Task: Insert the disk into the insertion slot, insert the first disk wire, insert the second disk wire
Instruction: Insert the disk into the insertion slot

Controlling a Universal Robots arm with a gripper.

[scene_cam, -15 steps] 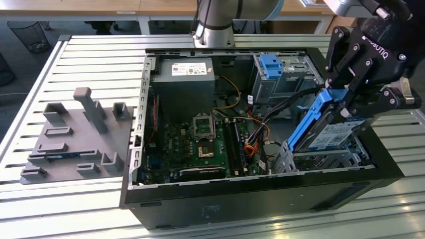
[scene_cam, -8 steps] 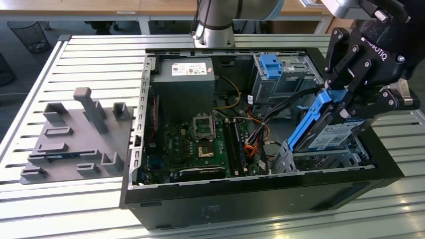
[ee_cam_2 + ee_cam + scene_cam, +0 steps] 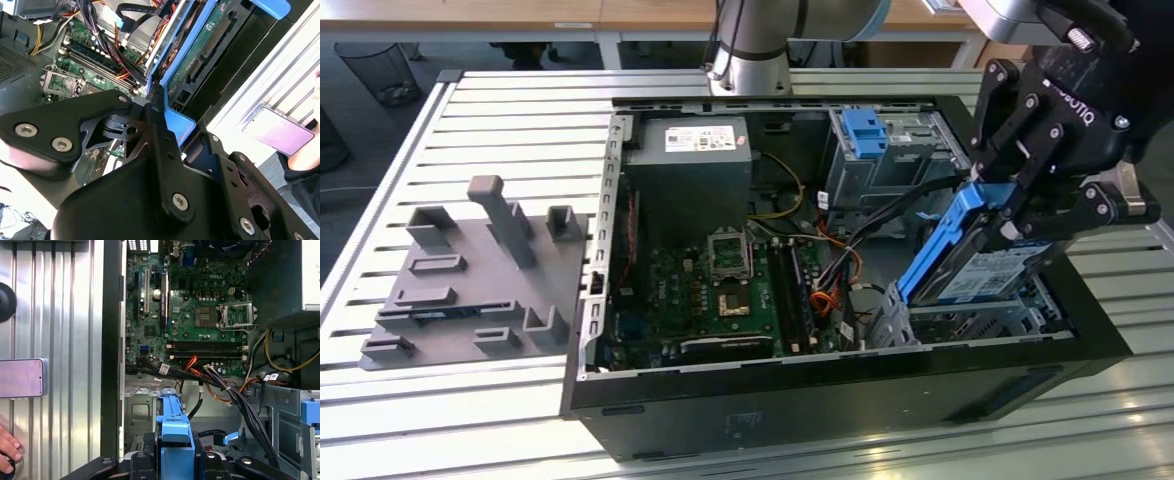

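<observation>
Gripper point(image 3: 1047, 215) clamps the disk point(image 3: 974, 268) in the exterior view, steeply tilted, with its lower end just above the insertion slot point(image 3: 981, 320), seemingly angled to slide in. In the second wrist view, its blue carrier point(image 3: 179, 121) sits pinched between the jaws. In the first wrist view, cables point(image 3: 240, 405) run near the carrier.

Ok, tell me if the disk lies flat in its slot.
No, the gripper holds the disk steeply tilted, lower end at the slot.

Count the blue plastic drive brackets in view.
2. One carrier frames the disk, held tilted by the gripper above the insertion slot; the other bracket sits on the taller metal bay. More may be hidden.
</observation>
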